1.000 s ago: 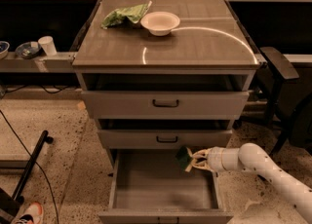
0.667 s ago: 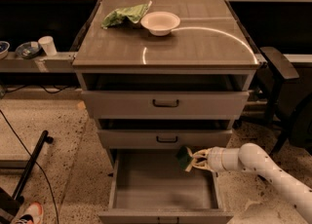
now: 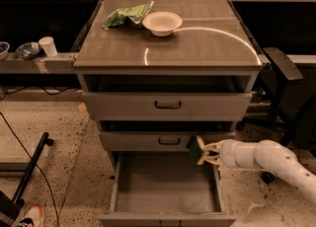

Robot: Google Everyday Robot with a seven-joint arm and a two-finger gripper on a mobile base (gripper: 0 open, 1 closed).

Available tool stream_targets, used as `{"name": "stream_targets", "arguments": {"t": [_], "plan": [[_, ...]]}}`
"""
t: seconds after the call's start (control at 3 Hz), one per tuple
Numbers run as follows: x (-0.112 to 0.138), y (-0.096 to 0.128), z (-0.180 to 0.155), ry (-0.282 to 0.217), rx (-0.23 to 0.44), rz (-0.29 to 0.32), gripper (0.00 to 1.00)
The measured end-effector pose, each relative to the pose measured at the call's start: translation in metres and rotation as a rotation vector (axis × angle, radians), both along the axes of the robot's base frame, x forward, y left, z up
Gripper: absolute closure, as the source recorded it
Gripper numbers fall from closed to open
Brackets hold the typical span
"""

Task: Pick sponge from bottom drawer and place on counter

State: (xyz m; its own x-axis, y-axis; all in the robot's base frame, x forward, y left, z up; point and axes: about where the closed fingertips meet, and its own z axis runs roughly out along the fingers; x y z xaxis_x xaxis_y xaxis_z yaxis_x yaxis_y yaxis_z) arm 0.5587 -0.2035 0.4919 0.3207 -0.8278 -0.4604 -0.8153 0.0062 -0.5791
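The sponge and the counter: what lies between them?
In the camera view, the gripper holds the sponge above the open bottom drawer. Between sponge and counter stand the fronts of the middle drawer and the top drawer.

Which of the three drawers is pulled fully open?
The bottom drawer, its grey floor exposed; the top drawer and middle drawer show only fronts. The gripper holds the sponge above its right rear corner.
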Motion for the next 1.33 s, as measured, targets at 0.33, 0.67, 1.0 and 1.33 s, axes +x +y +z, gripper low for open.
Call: {"name": "stream_targets", "arguments": {"t": [0.33,0.67,1.0,1.33], "plan": [[-0.036,-0.016,0.104,-0.167,0.067,0.06,1.0],[-0.077,-0.013,0.181,-0.286,0.118,0.18,1.0],[-0.102,0.008,0.241,-0.372,0.067,0.261,1.0],[-0.096,0.03,0.321,-0.454,-0.018,0.254,1.0]]}}
